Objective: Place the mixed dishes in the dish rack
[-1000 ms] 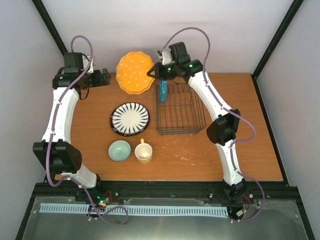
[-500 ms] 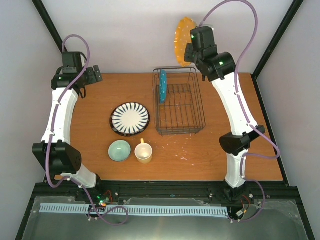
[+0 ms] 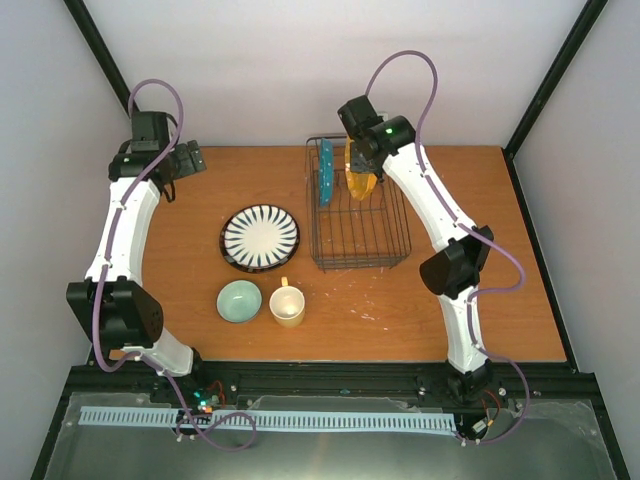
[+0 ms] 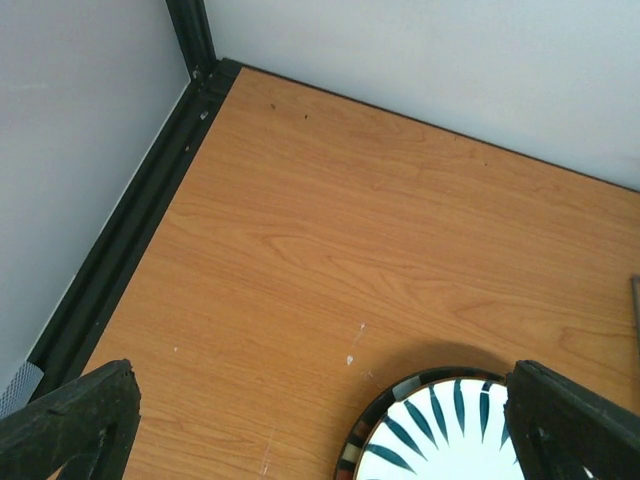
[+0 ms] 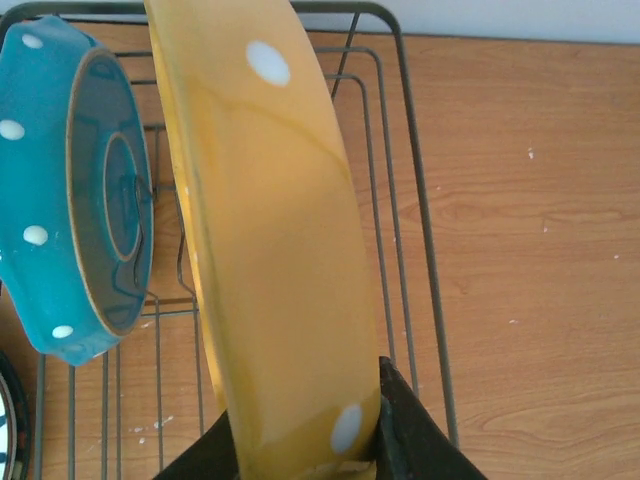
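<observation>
Far left: left gripper [image 3: 190, 158] above the back corner of the wooden table [image 3: 500, 260], fingers [image 4: 70, 420] spread wide, holding nothing. Next, flat on the table: black-striped white plate [image 3: 260, 238]. Nearer the arm bases, mint-green bowl [image 3: 239, 301] just beside cream-yellow mug [image 3: 287, 305]. Right of centre: wire dish rack [image 3: 360, 265], teal dotted plate [image 3: 325, 173] on edge at its far end. Just beside that, yellow-orange plate [image 5: 270, 250], upright over the rack, clamped at the rim by the right gripper [image 5: 310, 450].
</observation>
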### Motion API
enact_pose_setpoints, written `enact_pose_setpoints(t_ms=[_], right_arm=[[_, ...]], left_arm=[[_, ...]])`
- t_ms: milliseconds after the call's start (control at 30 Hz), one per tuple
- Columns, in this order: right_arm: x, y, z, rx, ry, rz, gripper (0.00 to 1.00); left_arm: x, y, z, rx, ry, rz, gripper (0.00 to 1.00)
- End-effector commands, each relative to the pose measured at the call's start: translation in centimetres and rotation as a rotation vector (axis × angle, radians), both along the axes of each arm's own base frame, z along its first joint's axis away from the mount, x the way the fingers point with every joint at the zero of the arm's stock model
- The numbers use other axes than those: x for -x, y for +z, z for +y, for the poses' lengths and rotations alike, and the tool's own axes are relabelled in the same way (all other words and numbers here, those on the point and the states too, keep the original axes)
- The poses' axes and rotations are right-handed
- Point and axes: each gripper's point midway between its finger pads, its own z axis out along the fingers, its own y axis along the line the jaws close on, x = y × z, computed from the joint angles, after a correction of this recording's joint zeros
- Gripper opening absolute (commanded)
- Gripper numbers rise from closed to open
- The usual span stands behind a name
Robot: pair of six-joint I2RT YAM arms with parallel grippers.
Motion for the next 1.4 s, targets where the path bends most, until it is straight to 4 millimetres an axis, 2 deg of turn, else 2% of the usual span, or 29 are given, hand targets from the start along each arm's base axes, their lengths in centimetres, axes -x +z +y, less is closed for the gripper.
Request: enact_pose_setpoints(t_ms=[0, 200, 500, 700, 867, 1133, 1200, 1367], right_arm=[[-0.3, 4.3, 0.6, -0.122, -0.034, -0.128, 0.03], [-0.3, 1.3, 1.5, -0.128, -0.032, -0.045, 0.03], [-1.2, -0.5, 2.4, -0.081, -0.031, -0.034, 0.03], [-1.2, -2.8, 2.9, 0.003, -0.019, -0.005, 0.03], [-1.6, -2.2, 1.9, 0.043, -0.063, -0.043, 0.03], [-2.3, 1.8, -0.2, 0.011, -0.141, -0.164, 0.03], [-2.4, 1.6, -0.6, 0.012, -0.145, -0.154, 0.03], [-2.3, -1.0, 0.1, 0.002, -0.118, -0.073, 0.03]], left_arm=[[0.5, 0.0, 0.3, 0.004, 0.032, -0.003, 1.00], [1.0, -0.5, 0.5, -0.007, 0.040, 0.006, 1.00], [1.2, -0.9, 1.2, -0.046, 0.062, 0.023, 1.00], [1.1, -1.0, 1.6, -0.069, 0.073, 0.030, 1.00], [1.1, -1.1, 1.8, -0.082, 0.079, 0.033, 1.00], [0.4, -1.2, 2.0, -0.101, 0.073, 0.037, 1.00], [0.2, -1.0, 2.0, -0.105, 0.070, 0.034, 1.00], [0.0, -1.2, 2.1, -0.107, 0.070, 0.043, 1.00]])
